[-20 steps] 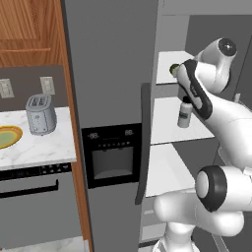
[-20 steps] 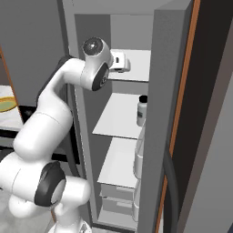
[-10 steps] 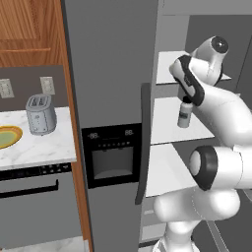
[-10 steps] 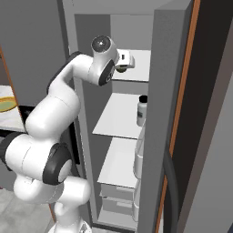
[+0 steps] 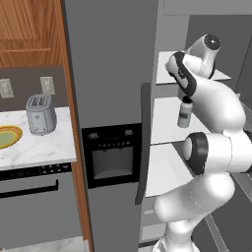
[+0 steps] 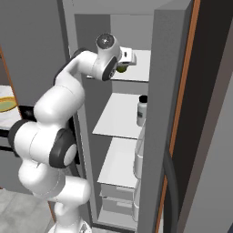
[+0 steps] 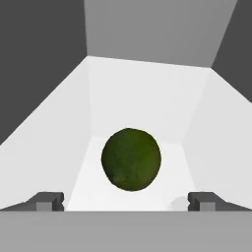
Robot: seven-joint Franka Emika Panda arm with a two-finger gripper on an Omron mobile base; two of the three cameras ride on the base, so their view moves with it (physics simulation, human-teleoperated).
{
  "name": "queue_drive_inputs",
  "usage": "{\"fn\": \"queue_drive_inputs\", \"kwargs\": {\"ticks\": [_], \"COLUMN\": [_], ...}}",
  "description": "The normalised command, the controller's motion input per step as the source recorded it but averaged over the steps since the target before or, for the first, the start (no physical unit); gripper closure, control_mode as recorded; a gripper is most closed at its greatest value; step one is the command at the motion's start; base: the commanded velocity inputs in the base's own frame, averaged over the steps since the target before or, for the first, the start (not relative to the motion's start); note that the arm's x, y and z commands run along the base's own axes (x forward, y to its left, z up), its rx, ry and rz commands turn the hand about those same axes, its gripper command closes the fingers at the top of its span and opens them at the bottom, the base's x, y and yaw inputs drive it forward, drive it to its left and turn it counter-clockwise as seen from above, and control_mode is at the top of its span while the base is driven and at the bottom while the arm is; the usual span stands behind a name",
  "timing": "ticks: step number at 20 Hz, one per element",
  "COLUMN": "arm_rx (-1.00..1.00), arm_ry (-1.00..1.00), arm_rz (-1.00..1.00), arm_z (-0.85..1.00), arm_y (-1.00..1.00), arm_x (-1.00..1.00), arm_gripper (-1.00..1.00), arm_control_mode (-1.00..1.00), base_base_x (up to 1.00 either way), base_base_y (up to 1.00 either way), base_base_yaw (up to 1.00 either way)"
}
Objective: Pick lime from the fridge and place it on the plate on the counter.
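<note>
The lime (image 7: 131, 160), dark green and round, lies on a white upper shelf inside the open fridge (image 5: 108, 74). My gripper (image 7: 125, 202) is open and just short of it, with one fingertip (image 7: 47, 201) on each side and nothing between them. From the right base view the lime (image 6: 121, 69) peeks out green under the hand on the top shelf. The plate (image 5: 7, 137), yellow-rimmed with a pale green centre, rests on the marble counter (image 5: 34, 147) far left of the fridge. A sliver of the plate (image 6: 4, 105) also shows at the left edge of the right base view.
A grey toaster (image 5: 41, 114) stands on the counter beside the plate. A small bottle (image 6: 142, 111) sits on the shelf below the lime. The fridge door with its dark handle (image 5: 143, 142) and dispenser panel (image 5: 112, 160) lies between the shelves and the counter.
The arm has stretched further into the fridge, and the hand has moved inward along the upper shelf toward the lime. The lime and bottle have stayed put.
</note>
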Motion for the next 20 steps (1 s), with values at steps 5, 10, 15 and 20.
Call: {"fn": "queue_drive_inputs", "kwargs": {"ticks": [5,10,15,20], "arm_rx": [0.00,0.00,0.00,0.00], "arm_ry": [0.00,0.01,0.01,0.03], "arm_rz": [0.00,0.00,0.00,0.00], "arm_z": [-0.13,-0.14,-0.12,-0.07], "arm_y": [0.00,0.00,0.00,0.00], "arm_x": [0.31,0.23,0.16,0.12], "arm_gripper": [-1.00,-1.00,-1.00,-1.00], "arm_control_mode": [-1.00,-1.00,-1.00,-1.00], "base_base_x": [0.00,0.00,0.00,0.00], "base_base_y": [0.00,0.00,0.00,0.00], "base_base_yaw": [0.00,0.00,0.00,0.00]}}
